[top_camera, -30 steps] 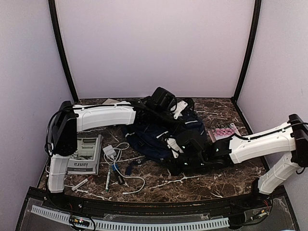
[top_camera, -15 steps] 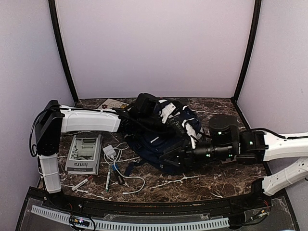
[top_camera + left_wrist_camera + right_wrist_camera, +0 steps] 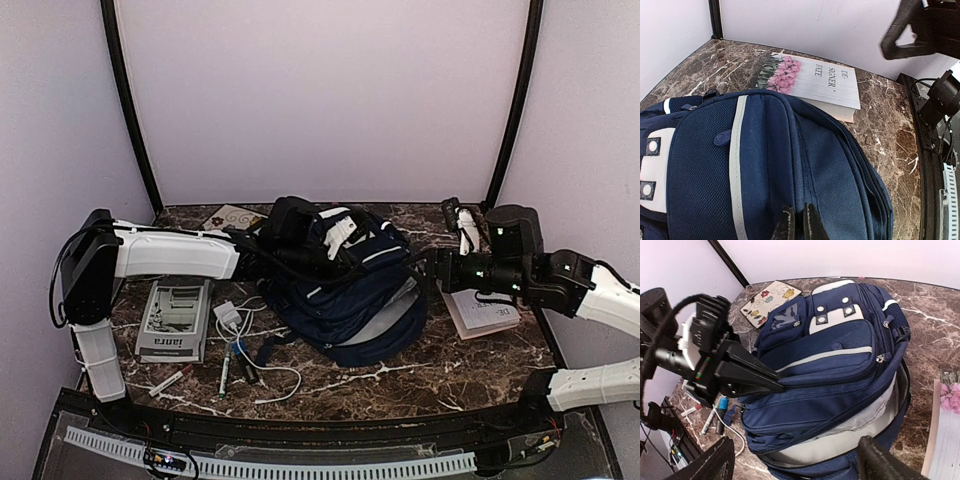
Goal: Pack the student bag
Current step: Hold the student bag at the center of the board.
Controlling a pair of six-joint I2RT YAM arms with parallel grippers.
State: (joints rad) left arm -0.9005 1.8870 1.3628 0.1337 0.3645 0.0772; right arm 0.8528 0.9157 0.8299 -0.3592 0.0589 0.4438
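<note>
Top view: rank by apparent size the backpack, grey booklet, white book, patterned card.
1. student bag
2. grey booklet
3. white book, partly hidden, so unsure against the booklet
4. patterned card

Fig.: off-task items as I see them. Brown marble worktop [image 3: 400,375]. Rt: book [image 3: 815,82] w/ pink-flower cover, lying flat. Back-left: flower-pattern card [image 3: 771,296]. Left: grey booklet [image 3: 177,320]; just beside it, corded white charger [image 3: 228,316]; pens [image 3: 224,375] nearer front.

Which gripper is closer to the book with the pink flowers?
Right. The right gripper hangs open close beside the book, facing the backpack. The left gripper is farther off, pinched shut on the backpack fabric, across the bag from the book.
</note>
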